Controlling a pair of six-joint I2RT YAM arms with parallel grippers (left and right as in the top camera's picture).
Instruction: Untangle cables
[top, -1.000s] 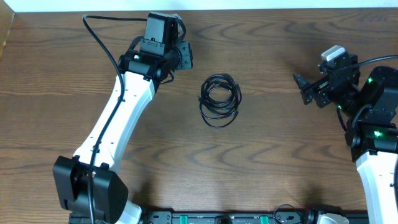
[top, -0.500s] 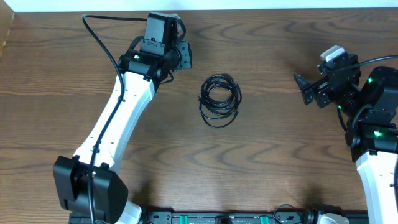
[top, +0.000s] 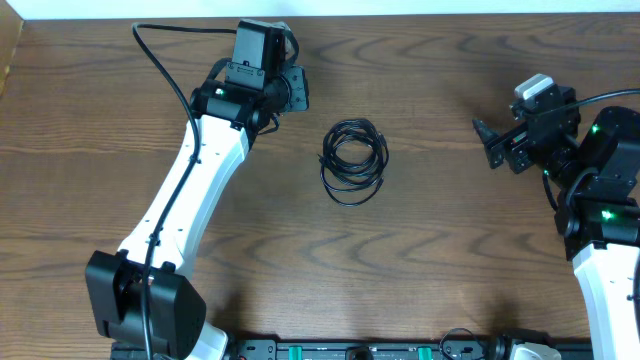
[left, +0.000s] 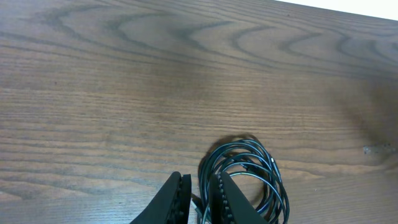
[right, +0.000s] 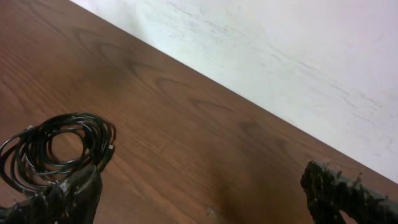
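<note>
The cables (top: 353, 162) lie as one small coil of thin black loops on the wooden table (top: 440, 250), between the two arms. My left gripper (top: 298, 88) is up and to the left of the coil, apart from it. In the left wrist view its fingers (left: 198, 182) are almost together and hold nothing, with the coil (left: 249, 171) beyond them; a pale strand shows among the loops. My right gripper (top: 487, 145) is to the right of the coil, well away from it. Its fingers (right: 199, 177) are wide apart and empty, with the coil (right: 56, 146) at the left.
The table's far edge meets a white wall (right: 298, 56). A thick black arm cable (top: 165, 70) loops by the left arm. A black rail (top: 360, 350) runs along the near edge.
</note>
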